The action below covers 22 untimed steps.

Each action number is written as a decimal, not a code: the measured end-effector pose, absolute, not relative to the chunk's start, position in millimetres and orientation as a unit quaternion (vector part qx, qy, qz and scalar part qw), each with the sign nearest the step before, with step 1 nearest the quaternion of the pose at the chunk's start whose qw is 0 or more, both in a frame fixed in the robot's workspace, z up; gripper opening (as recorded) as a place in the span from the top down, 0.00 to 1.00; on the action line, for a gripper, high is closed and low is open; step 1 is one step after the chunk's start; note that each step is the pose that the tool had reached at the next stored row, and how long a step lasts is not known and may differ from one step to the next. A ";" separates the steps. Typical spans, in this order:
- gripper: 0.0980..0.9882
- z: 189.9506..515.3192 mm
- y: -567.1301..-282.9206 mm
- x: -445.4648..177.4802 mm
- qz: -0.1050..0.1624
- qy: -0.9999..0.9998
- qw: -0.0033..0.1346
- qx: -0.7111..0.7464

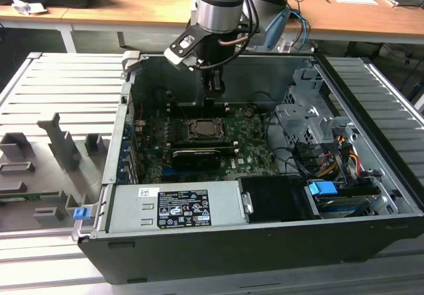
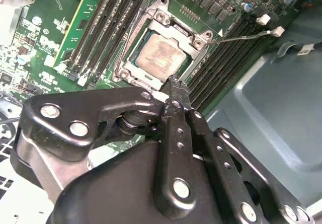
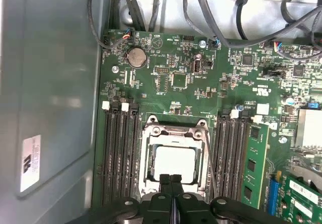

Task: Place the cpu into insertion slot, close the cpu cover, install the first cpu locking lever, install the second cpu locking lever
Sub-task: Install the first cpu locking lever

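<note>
Our tool (image 2: 173, 83) hangs over the socket with its two fingers pressed together and nothing clamped between them. Its tip sits just at the edge of the cover (image 2: 183, 25) on the side nearest the wrist. We cannot tell whether it touches the metal.

The cpu (image 3: 173, 161) lies flat in the slot (image 1: 205, 129), near the middle of the board (image 3: 201, 83). Its silvery top shows through the cover's window, and the cover looks folded down over it. A thin wire lever (image 2: 241, 35) runs out from one corner of the socket across the memory slots (image 3: 121, 153). We judge it not latched.

We take the step in hand to be seating the cover or working a lever. To do it well, we judge the closed tip should act as one blunt point on metal only. It should never bear on the cpu's top or on the board's small parts. We would press straight and slowly, keep the push in line with the hinge so the cover does not twist, and stay clear of the memory slots on either side of the socket.
</note>
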<state>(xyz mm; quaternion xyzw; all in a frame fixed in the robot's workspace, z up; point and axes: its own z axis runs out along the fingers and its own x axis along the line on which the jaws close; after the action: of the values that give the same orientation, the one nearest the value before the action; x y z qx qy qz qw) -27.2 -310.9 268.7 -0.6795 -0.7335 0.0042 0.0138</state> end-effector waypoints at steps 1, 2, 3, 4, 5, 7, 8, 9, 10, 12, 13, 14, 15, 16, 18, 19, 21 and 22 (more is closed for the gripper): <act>0.99 274.3 -310.9 -27.2 0.004 -0.734 0.014 -0.680; 0.99 275.0 -310.9 -27.2 0.004 -0.734 0.014 -0.680; 0.99 275.0 -310.9 -27.2 0.004 -0.734 0.014 -0.679; 0.99 275.0 -310.9 -27.2 0.004 -0.736 0.014 -0.677; 0.99 275.1 -310.9 -27.1 0.004 -0.742 0.014 -0.671; 0.99 275.0 -310.9 -27.1 0.005 -0.753 0.014 -0.658; 0.99 274.9 -310.9 -27.0 0.005 -0.759 0.014 -0.651; 0.99 274.9 -310.9 -27.0 0.005 -0.767 0.013 -0.642; 0.99 274.9 -311.0 -27.0 0.005 -0.771 0.013 -0.637; 0.99 274.9 -310.9 -27.0 0.005 -0.776 0.013 -0.630; 0.99 274.9 -310.9 -27.0 0.005 -0.780 0.013 -0.625; 0.99 274.8 -310.9 -27.0 0.005 -0.784 0.013 -0.621; 0.99 274.9 -310.9 -27.0 0.005 -0.788 0.013 -0.616; 0.99 274.9 -310.9 -27.0 0.005 -0.791 0.013 -0.612; 0.99 274.9 -310.9 -27.0 0.006 -0.799 0.013 -0.601; 0.99 274.9 -310.9 -27.0 0.006 -0.802 0.013 -0.597; 0.99 274.9 -310.9 -27.0 0.006 -0.805 0.013 -0.593; 0.99 274.9 -310.9 -27.0 0.006 -0.807 0.013 -0.590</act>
<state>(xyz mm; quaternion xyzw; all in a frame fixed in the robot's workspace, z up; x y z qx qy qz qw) -27.0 -310.9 274.9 -0.5902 -0.8071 0.0059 0.0131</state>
